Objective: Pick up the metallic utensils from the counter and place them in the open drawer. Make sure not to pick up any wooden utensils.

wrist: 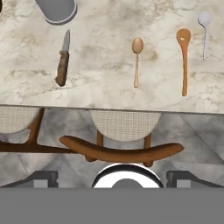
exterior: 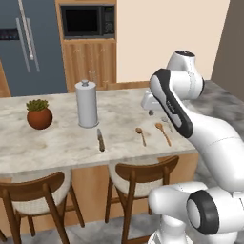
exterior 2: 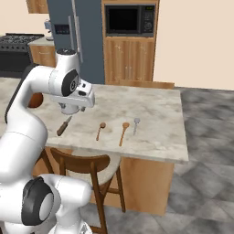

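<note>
A: How many utensils lie on the counter (exterior: 57,138)?

B: Four. One knife (wrist: 63,58) with a grey blade and dark brownish handle, two wooden spoons, and one silvery metal spoon (wrist: 204,30). Taking the knife as the mark: the shorter wooden spoon (wrist: 137,59) lies well to its right in the hand view, the longer wooden spoon (wrist: 184,57) further right again, and the metal spoon furthest right, just beside the longer wooden one. All four lie flat, apart from each other, handles toward the near edge of the counter.

A: Anything else near the knife?

B: One grey cylindrical canister (exterior: 86,104) stands upright just behind the knife's blade tip. One reddish-brown pot with a green plant (exterior: 38,115) sits well to the left of the knife in the left base view. Two wooden chairs (exterior: 138,178) stand below the counter edge in front of the knife.

A: And the arm?

B: It rises from the base, bends at the elbow and reaches forward over the near edge of the counter. The gripper (wrist: 113,179) points straight down, raised well above the counter. Its two finger tips (wrist: 41,178) stand wide apart, with nothing between them.

A: The drawer?

B: I cannot tell where it is.
</note>
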Motion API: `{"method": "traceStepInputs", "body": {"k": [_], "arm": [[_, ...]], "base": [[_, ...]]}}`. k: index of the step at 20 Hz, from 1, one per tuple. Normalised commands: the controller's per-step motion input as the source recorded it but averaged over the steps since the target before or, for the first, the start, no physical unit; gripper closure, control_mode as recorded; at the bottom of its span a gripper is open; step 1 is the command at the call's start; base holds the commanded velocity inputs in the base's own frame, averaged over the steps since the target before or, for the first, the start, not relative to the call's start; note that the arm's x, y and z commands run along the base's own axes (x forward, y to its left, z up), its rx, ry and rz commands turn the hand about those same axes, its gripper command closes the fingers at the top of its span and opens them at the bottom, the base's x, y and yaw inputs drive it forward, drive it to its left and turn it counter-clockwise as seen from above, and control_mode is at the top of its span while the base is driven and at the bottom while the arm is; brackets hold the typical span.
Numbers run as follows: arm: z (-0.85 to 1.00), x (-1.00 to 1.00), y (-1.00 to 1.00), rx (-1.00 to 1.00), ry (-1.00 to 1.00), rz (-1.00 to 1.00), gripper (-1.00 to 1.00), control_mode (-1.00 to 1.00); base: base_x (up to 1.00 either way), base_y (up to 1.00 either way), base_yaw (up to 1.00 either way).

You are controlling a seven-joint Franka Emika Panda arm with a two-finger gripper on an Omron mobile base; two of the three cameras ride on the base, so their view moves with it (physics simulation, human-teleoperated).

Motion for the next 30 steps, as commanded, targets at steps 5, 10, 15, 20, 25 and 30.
{"method": "traceStepInputs", "body": {"k": [5,10,15,20,25,30], "arm": [[0.0,0.0,0.0,0.0,0.0,0.0,-1.0,1.0],[0.0,0.0,0.0,0.0,0.0,0.0,-1.0,1.0],[0.0,0.0,0.0,0.0,0.0,0.0,-1.0,1.0],[0.0,0.0,0.0,0.0,0.0,0.0,-1.0,1.0],[-0.17,0.1,0.03,-0.04,0.02,0.0,-1.0,-1.0],[-0.54,0.37,0.16,-0.09,0.08,0.0,-1.0,-1.0]], "base": [[0.02,0.76,0.0],[0.19,0.54,0.0],[0.37,0.16,-0.02],[0.52,0.12,-0.02],[0.21,0.02,0.0],[0.0,0.0,0.0]]}}
